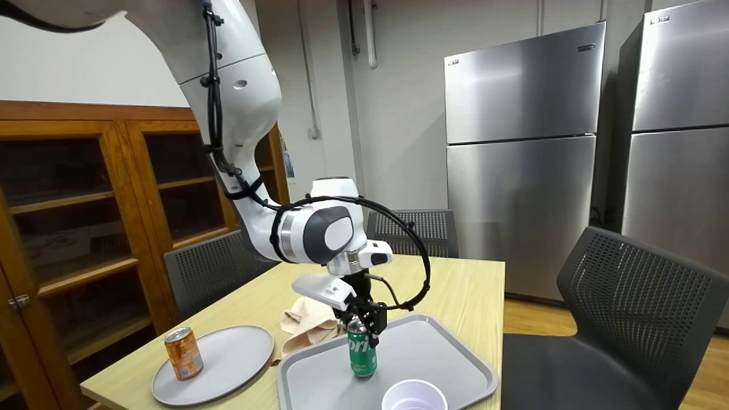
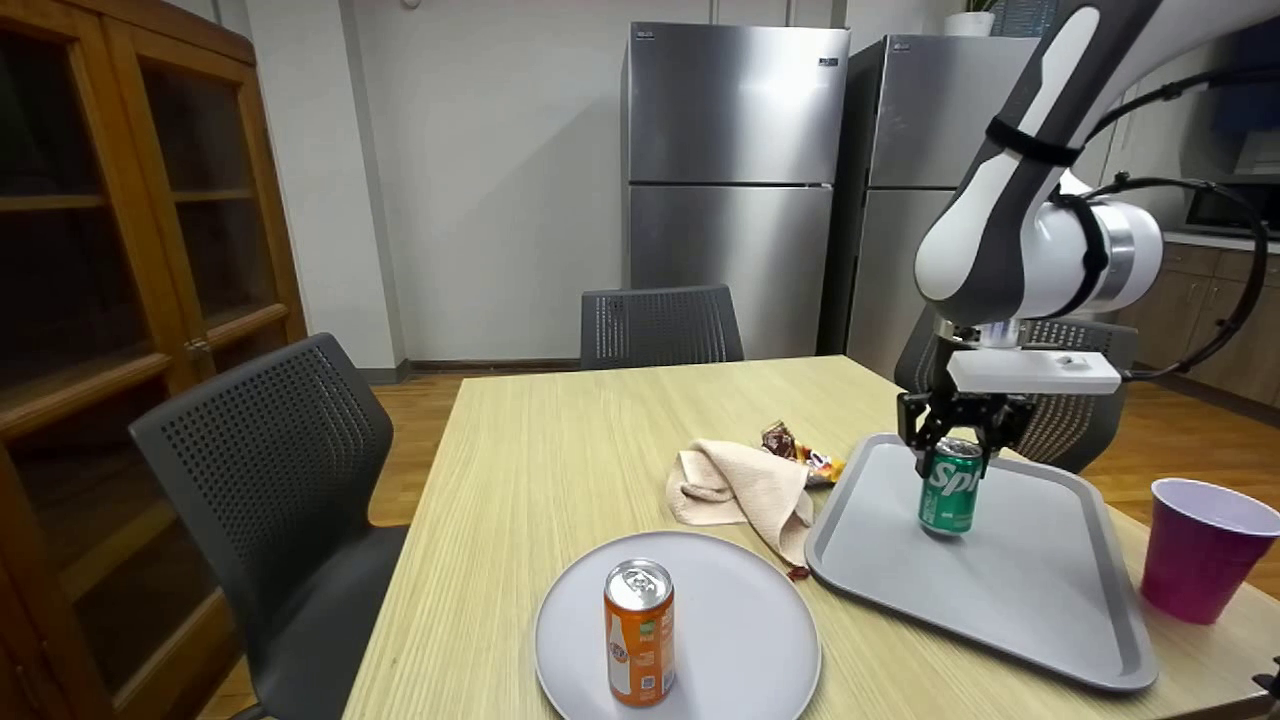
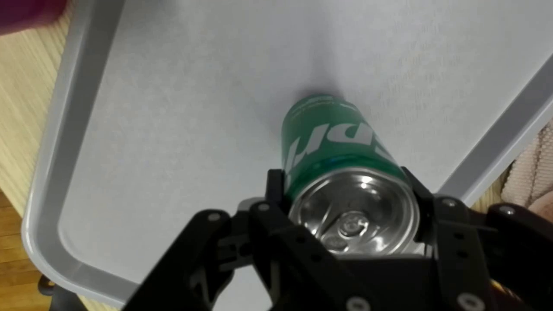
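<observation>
Shows as a green Sprite can point(image 2: 950, 490), white-lettered, silver-lidded, clasped near its top, upright, seemingly touching the grey tray point(image 2: 1040, 565).

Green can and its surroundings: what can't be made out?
Wrist view: parts of the green can, hidden by the gripper.
Wrist view: most of the purple cup, cut off by the upper left corner, blurred.
In an exterior view: dark red scrap by the cloth, too small to name.
In an exterior view: fine print on the orange can, too small.
</observation>
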Controlling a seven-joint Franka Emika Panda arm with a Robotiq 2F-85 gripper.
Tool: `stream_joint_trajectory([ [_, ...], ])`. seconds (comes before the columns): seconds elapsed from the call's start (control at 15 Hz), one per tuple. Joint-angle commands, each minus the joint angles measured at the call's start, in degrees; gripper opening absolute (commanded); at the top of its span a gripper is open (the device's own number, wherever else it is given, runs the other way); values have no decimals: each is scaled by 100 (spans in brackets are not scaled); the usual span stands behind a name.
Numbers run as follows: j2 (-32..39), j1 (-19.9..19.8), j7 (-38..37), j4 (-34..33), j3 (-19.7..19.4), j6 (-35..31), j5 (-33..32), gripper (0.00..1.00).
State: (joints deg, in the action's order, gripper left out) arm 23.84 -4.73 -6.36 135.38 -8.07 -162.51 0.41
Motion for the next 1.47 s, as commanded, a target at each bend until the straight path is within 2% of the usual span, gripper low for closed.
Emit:
stream_joint_trajectory([
  [0.0,42,-175,268,-117,168,-27,135,38],
  [0.07,53,-169,283,-119,160,-41,112,38],
  [0.13,58,-183,319,-127,173,-27,114,88],
  [0.2,54,-198,359,-120,195,-39,124,90],
  [0.33,11,-196,394,-106,207,-35,121,100],
  [0.87,-652,-25,484,248,46,-185,-148,100],
  [1.13,-930,-31,608,392,121,-170,-204,100],
  [1.4,-1037,189,484,497,129,-164,-303,100],
])
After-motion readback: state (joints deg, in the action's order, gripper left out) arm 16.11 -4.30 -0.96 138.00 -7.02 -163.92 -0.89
